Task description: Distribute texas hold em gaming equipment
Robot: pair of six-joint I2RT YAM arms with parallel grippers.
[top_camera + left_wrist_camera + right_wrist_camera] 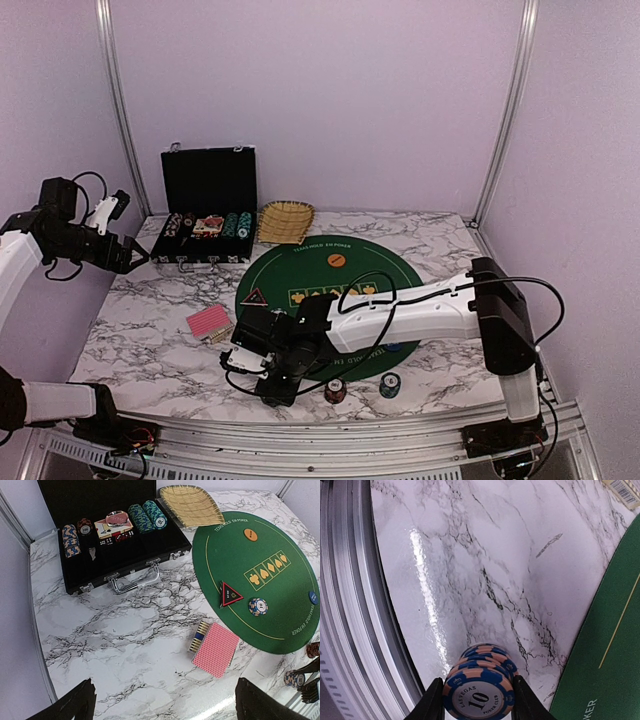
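- Grip on blue chip stack (479,697): right end effector (477,680) has its fingers (434,702) pressed against both rims, low at the bench's (495,555) near edge. Only some chips may be pinched, so lower ones could drop and roll off.
- Lifting, the forearm might sweep the red chip stack (335,390) and green chip stack (389,384) close by it.
- Card deck (208,321) lies near, open to a nudge.
- Left end effector (165,695) hovers wide open and empty near the black case (208,215); little danger there.
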